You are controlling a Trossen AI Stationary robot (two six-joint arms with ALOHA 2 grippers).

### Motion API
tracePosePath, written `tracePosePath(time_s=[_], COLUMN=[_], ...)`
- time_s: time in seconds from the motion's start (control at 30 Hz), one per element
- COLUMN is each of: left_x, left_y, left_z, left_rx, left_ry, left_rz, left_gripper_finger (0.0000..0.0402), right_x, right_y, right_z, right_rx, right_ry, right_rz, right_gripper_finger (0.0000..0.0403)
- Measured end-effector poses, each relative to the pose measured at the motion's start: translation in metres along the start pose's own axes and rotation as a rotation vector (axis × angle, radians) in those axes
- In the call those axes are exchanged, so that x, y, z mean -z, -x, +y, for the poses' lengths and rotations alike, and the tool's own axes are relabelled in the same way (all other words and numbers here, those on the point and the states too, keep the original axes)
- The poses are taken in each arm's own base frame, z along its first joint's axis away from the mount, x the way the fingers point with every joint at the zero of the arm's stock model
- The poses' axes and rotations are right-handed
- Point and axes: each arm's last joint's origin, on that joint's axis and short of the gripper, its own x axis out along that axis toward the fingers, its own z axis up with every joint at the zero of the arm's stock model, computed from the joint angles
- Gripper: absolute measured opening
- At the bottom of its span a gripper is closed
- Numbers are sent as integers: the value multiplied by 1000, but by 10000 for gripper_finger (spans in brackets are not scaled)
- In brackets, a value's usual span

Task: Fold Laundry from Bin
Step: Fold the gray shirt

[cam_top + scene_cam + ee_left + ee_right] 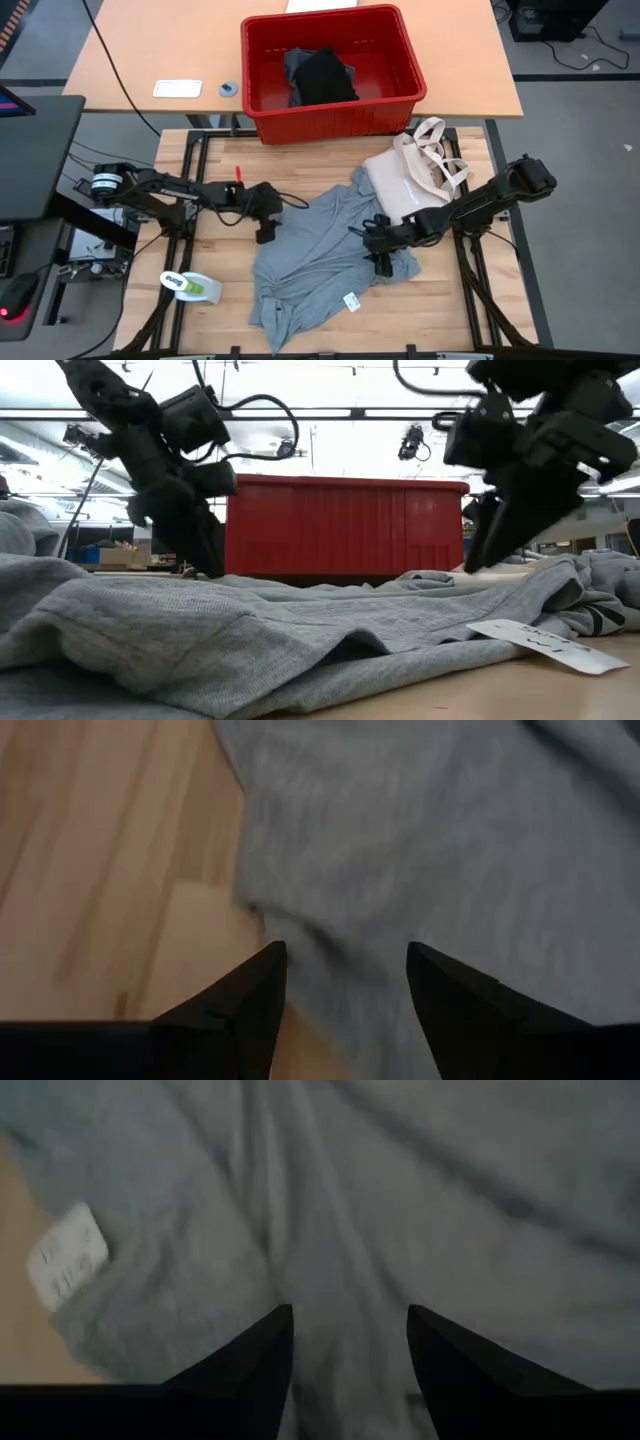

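A light grey T-shirt (320, 255) lies crumpled on the wooden table, a white tag (352, 301) near its near edge. My left gripper (265, 232) is open and slants down at the shirt's left edge (250, 900), one finger over bare wood and the other over cloth. My right gripper (383, 262) is open and slants down over the shirt's right side (330, 1230). The red bin (330, 70) stands on the far table, with a dark garment (322, 76) inside. My left gripper's fingertips (205, 565) come down from above at the shirt's left edge; I cannot tell whether they touch the cloth. My right gripper's fingertips (480, 560) stand close over the shirt's right side, and a fold hides whether they touch it.
A cream tote bag (415, 175) lies at the table's far right, beside the shirt and behind my right arm. A green and white roll (190, 287) sits near the table's left near corner. Bare wood shows left of the shirt.
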Motion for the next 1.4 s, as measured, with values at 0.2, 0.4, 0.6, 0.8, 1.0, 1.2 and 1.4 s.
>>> tracePosePath(time_s=[0.2,0.4,0.6,0.8,1.0,1.2,1.4], left_x=[2,-9,-25,-17,-4,-13,-19], left_y=[-21,-14,5,-22,-52,-51,-37], left_z=[2,-20,-67,-88,-100,-115,-121], left_rx=[-51,95,334,326,354,522,761], left_ry=[-30,-136,-417,-473,-446,-465,-378], left_rz=[11,-111,-374,-368,-335,-366,-322], left_gripper_finger=[165,21,29,33,80,182,234], right_x=[-9,-13,-14,-23,-31,-48,-54], right_y=[9,2,0,0,-19,-49,-84], right_z=[1,3,-1,0,-1,-9,-4], right_rx=[8,21,147,172,161,164,49], right_ry=[41,87,83,84,118,136,230], right_rz=[-102,-145,-190,-286,-364,-464,-276], right_gripper_finger=[204,204,204,204,204,204,204])
